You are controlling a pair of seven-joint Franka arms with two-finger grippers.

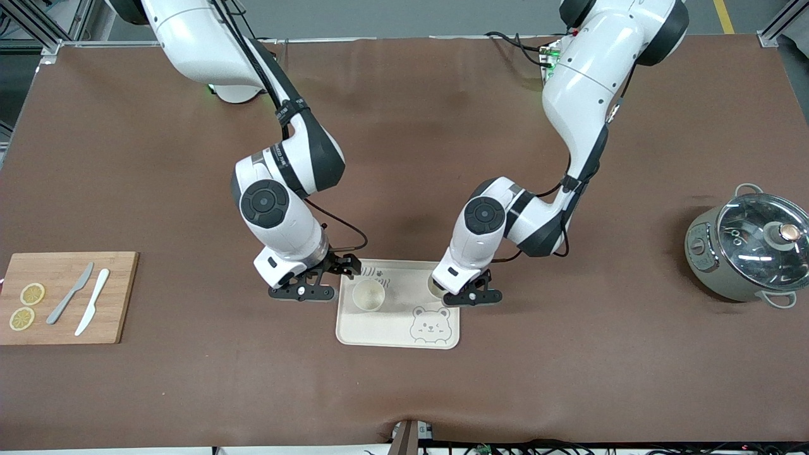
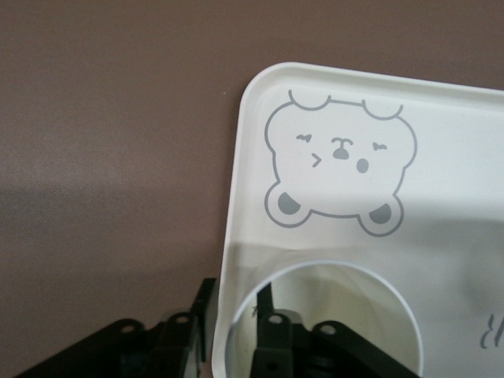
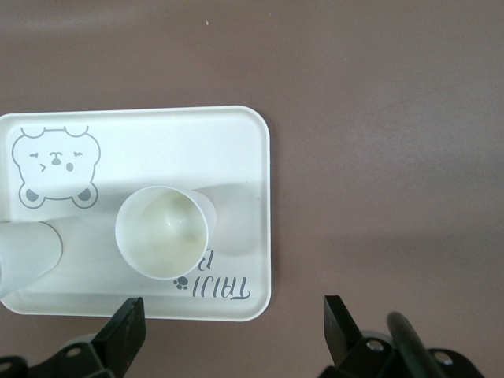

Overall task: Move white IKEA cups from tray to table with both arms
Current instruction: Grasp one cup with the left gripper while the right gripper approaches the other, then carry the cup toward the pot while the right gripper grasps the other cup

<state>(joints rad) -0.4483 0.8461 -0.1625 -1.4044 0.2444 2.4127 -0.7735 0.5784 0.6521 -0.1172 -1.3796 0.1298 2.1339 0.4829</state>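
Both cups on the tray (image 1: 354, 335); none moved yet.
Left gripper (image 1: 456, 292) had one finger inside the bear-side cup (image 2: 323, 323), jaws narrowed on its wall; right gripper (image 1: 328, 278), jaws wide, hung over the tray's edge beside the other cup (image 1: 368, 294).

Even overhead light, sharp focus; soft arm shadows fall on the matte brown table (image 1: 442, 392), glare on the grey pot's glass lid (image 1: 761, 230).

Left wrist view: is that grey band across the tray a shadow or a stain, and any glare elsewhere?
Left wrist view: a soft shadow band crosses the cream rectangular bear-print tray just below the bear face, above the cream-white tumbler's rim. Right wrist view: similar soft shadow beside the other cream-white tumbler. Front view: reflections glint on the grey pot's glass lid; the matte brown table shows no glare.
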